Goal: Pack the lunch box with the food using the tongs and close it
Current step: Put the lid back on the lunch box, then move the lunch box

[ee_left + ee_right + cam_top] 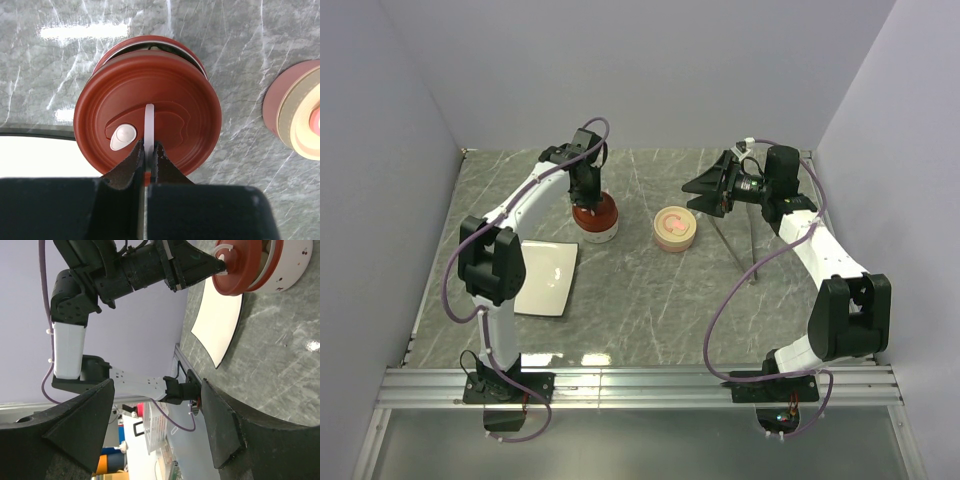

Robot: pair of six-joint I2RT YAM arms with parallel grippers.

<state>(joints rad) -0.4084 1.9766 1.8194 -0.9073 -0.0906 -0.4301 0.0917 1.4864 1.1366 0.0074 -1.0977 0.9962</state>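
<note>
Left wrist view: the left pincer (148, 159) is clamped together on the white strap (149, 120) of the red lid (165, 85), which lies directly under it. The lid sits over the white box (603, 236), and the box rim shows past the lid's far edge. A plate (545, 278) lies on the near side of this pincer. 1 tan round tier (675, 228), closed by a lid with a pink handle, stands between the 2 pincers. The right pincer (156, 390) has its fingers apart above the surface (650, 300) and grips nothing. The tongs (735, 251) lie flat on the surface, below this pincer and on its near side, untouched.
</note>
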